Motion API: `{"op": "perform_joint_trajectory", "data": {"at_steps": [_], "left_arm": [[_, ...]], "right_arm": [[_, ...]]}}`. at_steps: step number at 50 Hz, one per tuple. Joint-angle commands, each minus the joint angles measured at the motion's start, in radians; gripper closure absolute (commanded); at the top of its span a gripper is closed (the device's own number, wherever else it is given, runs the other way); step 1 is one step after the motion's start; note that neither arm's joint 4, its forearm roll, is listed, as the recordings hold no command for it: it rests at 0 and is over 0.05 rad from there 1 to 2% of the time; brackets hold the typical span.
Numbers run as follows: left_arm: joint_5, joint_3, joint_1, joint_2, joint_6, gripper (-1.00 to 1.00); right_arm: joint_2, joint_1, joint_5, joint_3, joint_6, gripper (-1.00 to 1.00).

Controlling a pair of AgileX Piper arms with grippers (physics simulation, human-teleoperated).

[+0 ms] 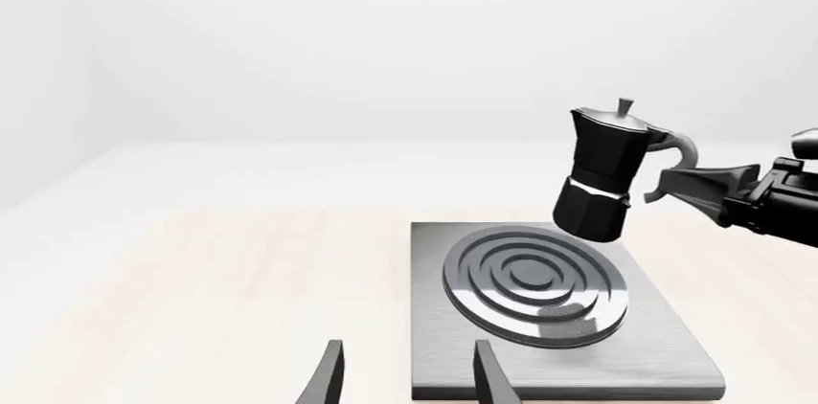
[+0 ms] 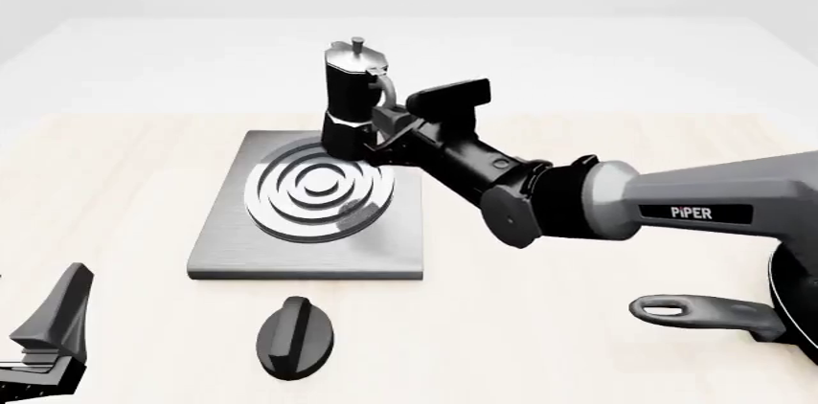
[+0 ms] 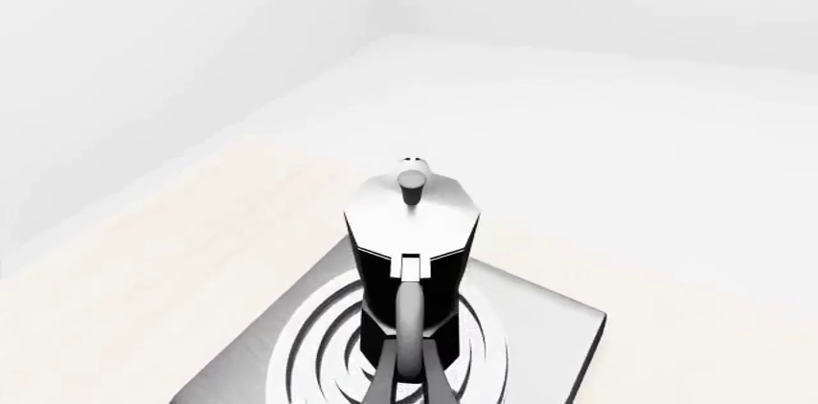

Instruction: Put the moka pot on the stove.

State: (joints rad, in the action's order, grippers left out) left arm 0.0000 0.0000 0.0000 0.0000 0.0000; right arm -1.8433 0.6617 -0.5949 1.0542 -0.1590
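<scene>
The moka pot [image 2: 348, 98], black with a silver lid and black knob, hangs slightly tilted a little above the far right part of the burner rings [image 2: 313, 195] of the grey stove plate [image 2: 230, 251]. My right gripper [image 2: 383, 126] is shut on the pot's curved handle, reaching in from the right. In the left wrist view the pot [image 1: 607, 174] floats clear of the stove [image 1: 435, 260], with the right gripper [image 1: 677, 184] on its handle. The right wrist view looks down on the pot [image 3: 412, 232] over the stove [image 3: 562, 327]. My left gripper [image 1: 409, 380] is open and empty, off to the front left, away from the stove.
A black oval knob [image 2: 297, 335] lies on the table just in front of the stove. A black frying pan [image 2: 795, 294] with its handle [image 2: 696, 310] pointing left sits at the front right. One left finger [image 2: 57, 313] shows at the bottom left corner.
</scene>
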Motion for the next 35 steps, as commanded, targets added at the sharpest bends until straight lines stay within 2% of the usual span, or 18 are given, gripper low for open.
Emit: {"op": "perform_joint_trajectory", "data": {"at_steps": [1, 35], "left_arm": [[0.0, 0.0, 0.0, 0.0, 0.0, -1.0], [0.0, 0.0, 0.0, 0.0, 0.0, -1.0]], "right_arm": [[-0.027, 0.009, -0.001, 0.036, -0.011, 1.0], [-0.123, 0.037, 0.023, 0.114, -0.024, 1.0]]}}
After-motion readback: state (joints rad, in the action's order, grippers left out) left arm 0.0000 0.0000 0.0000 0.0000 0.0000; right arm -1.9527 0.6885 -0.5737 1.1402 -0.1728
